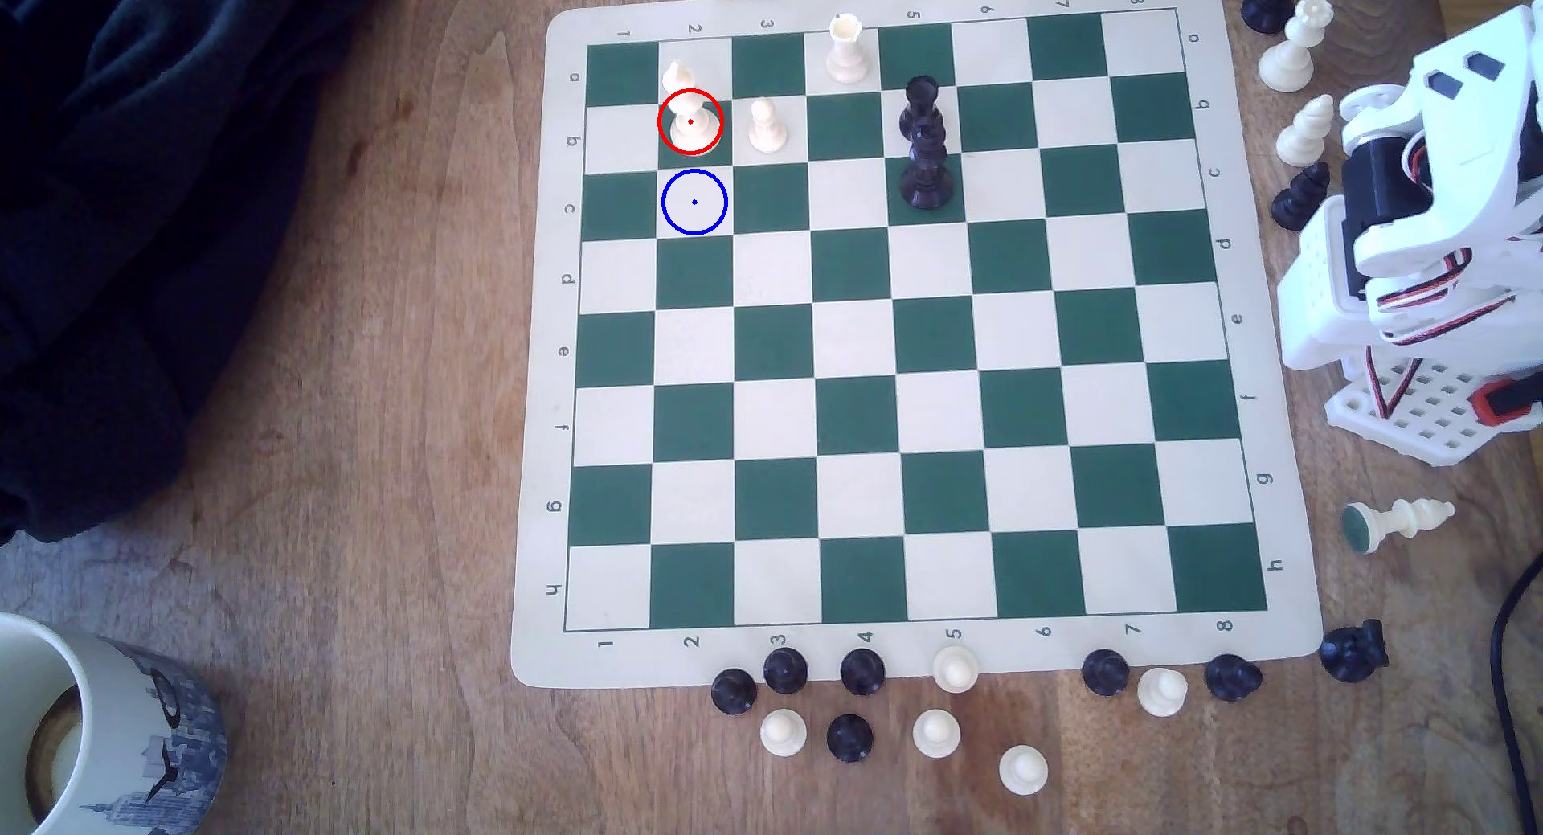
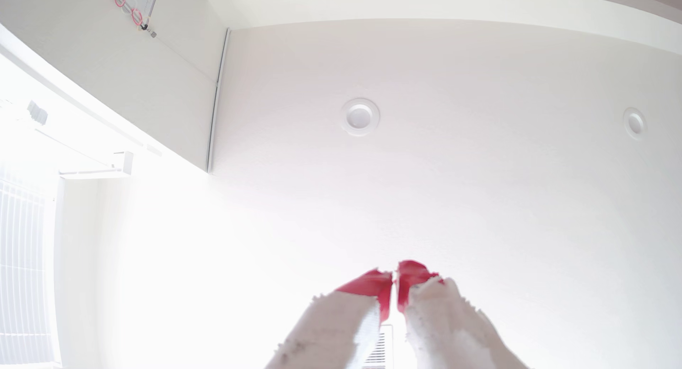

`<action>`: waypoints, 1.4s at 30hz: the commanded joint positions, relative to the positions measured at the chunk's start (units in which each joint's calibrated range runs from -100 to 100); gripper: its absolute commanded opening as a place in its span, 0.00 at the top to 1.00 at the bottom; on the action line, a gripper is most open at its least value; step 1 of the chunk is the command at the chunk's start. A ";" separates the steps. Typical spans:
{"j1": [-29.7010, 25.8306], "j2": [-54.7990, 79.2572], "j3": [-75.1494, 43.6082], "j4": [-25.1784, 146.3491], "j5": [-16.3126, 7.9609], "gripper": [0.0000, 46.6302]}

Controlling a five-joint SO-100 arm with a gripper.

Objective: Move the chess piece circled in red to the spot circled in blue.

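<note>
At the exterior view's far left of the board (image 1: 534, 468), the chess piece circled in red (image 1: 690, 109), a slim cream piece with a round base and pointed top, stands upright just beyond the spot circled in blue (image 1: 694, 202), a cream pawn (image 1: 766, 126) on its right. The arm (image 1: 1419, 242) sits folded off the board's right edge on the bench (image 1: 376, 384), so the reach seems not yet begun. The jaws (image 2: 395, 280) point at the ceiling, red tips almost touching, holding nothing; next they must open and cross to the piece.
</note>
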 commanded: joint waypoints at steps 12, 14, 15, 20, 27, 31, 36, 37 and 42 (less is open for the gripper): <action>6.98 -0.28 -6.26 55.39 -0.15 1.00; 8.70 -0.28 -9.43 63.99 -0.15 1.00; 10.89 0.57 -14.33 73.98 -0.24 1.00; 13.47 10.84 -23.30 85.45 -0.29 1.00; 15.82 20.43 -28.74 101.09 -0.29 1.00; 16.52 25.78 -31.83 111.58 -2.10 0.98; 16.13 36.99 -42.52 124.11 -0.39 1.00; 15.74 40.30 -45.79 124.68 -0.39 1.00; 14.72 50.23 -56.94 130.74 -1.76 1.00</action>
